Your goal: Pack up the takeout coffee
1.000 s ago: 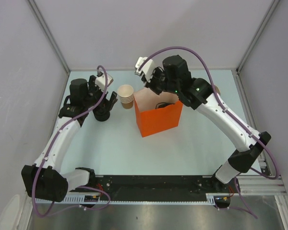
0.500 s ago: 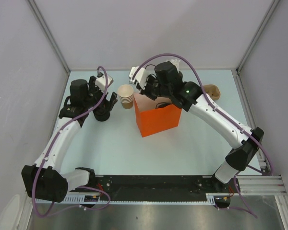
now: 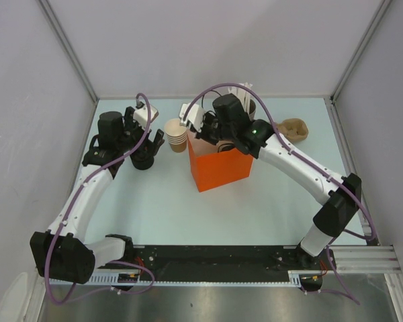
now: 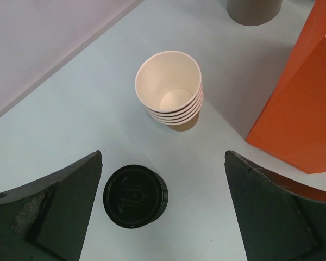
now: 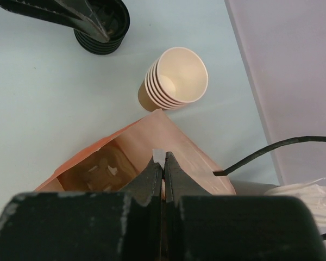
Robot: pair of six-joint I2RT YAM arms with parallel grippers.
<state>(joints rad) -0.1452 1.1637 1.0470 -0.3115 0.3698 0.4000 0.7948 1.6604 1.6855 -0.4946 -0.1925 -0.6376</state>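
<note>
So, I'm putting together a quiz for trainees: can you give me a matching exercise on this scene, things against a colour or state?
Things:
1. paper bag
2. lid stack
3. cup stack
4. right fingers

Colour or state:
A. tan
B. pressed together
C. orange
D. black

Pairs: 1-C, 2-D, 3-A, 4-B
</note>
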